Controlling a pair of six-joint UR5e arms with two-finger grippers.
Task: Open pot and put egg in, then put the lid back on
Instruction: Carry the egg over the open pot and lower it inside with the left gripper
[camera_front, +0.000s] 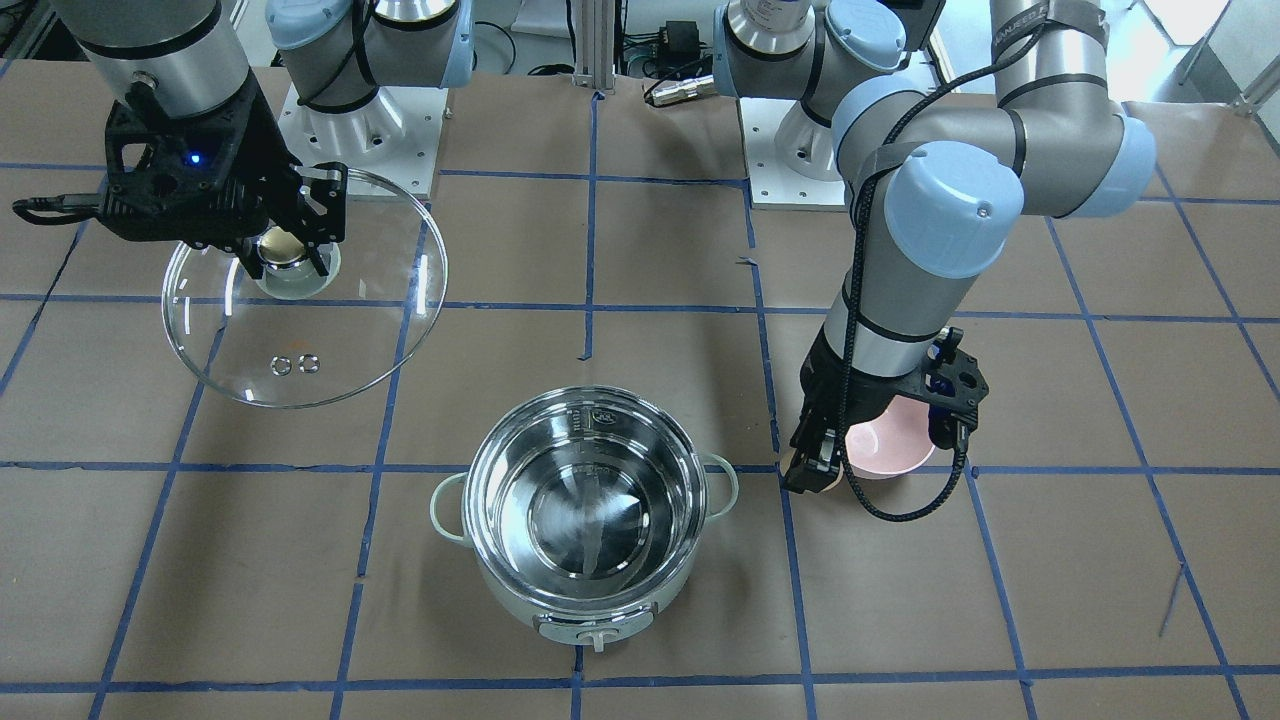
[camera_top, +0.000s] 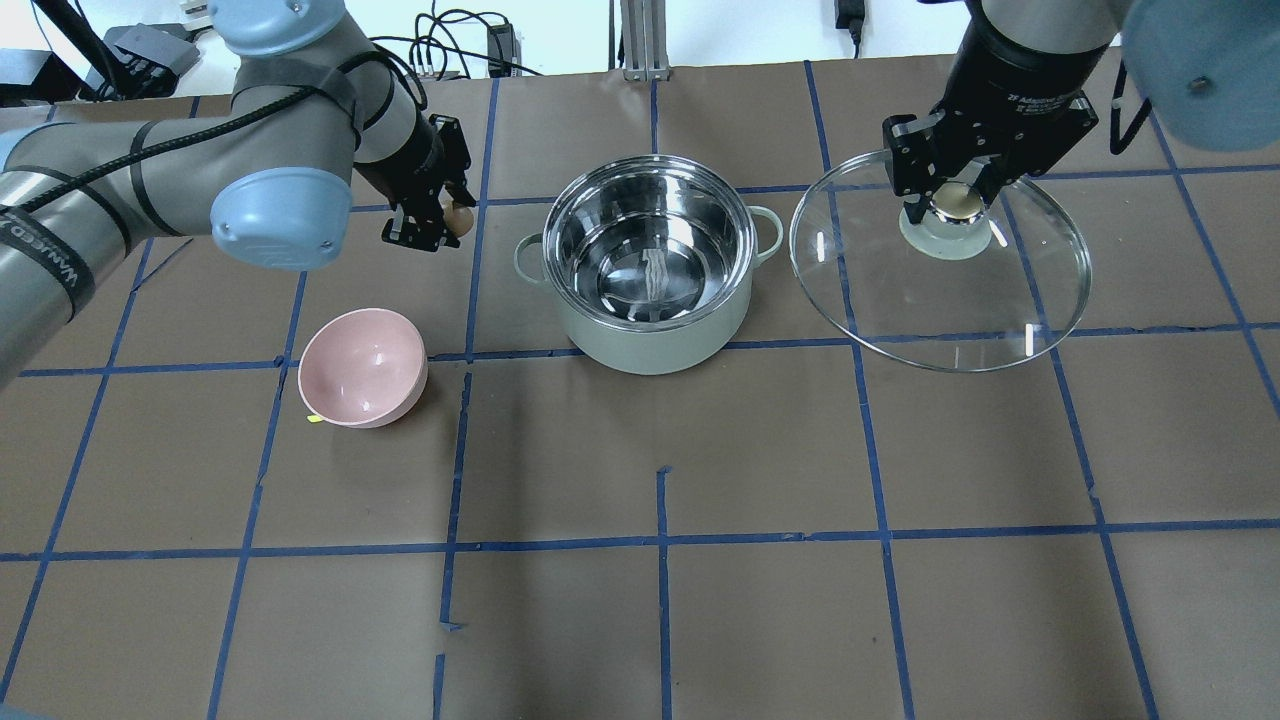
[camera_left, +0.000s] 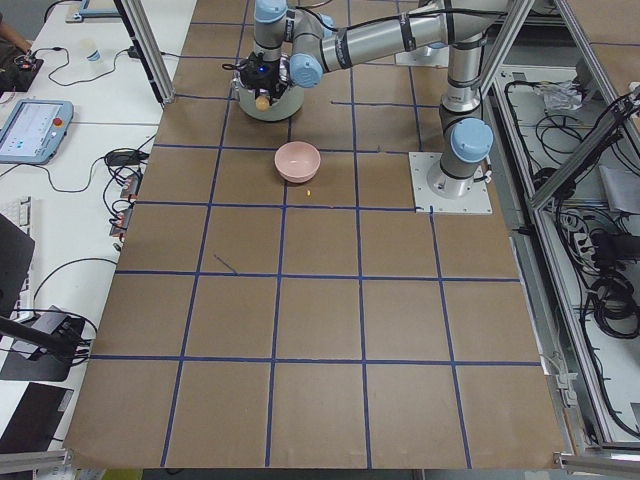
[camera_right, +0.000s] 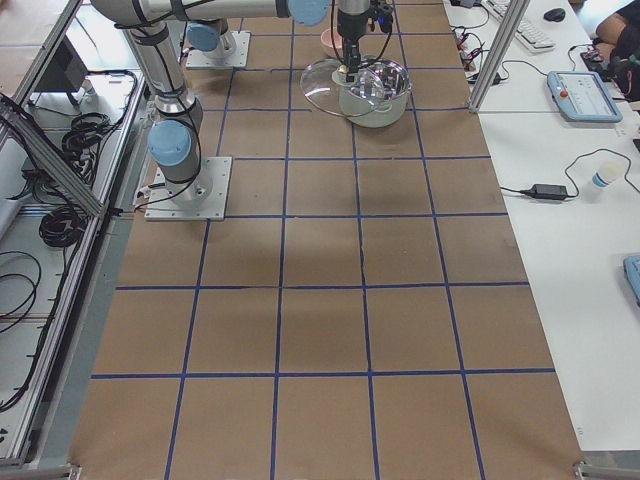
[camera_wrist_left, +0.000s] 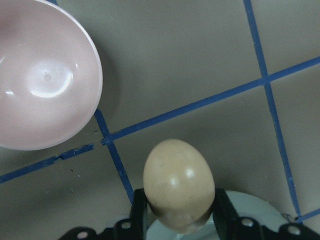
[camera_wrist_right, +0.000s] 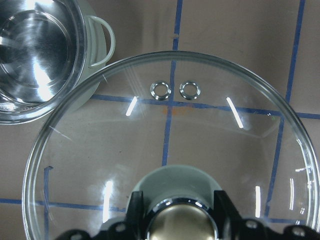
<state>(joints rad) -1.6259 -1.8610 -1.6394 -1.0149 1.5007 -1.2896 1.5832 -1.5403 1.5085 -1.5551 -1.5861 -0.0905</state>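
Observation:
The pot (camera_top: 648, 262) stands open and empty in the middle of the table; it also shows in the front view (camera_front: 585, 505). My left gripper (camera_top: 440, 222) is shut on the tan egg (camera_top: 459, 216) and holds it in the air to the left of the pot; the left wrist view shows the egg (camera_wrist_left: 178, 182) between the fingers. My right gripper (camera_top: 950, 200) is shut on the knob (camera_top: 957, 202) of the glass lid (camera_top: 940, 265) and holds the lid up to the right of the pot. The lid's vent holes (camera_wrist_right: 175, 90) show in the right wrist view.
An empty pink bowl (camera_top: 363, 366) sits on the table left of the pot, nearer the robot, below my left arm. Brown paper with blue tape lines covers the table (camera_top: 660, 560).

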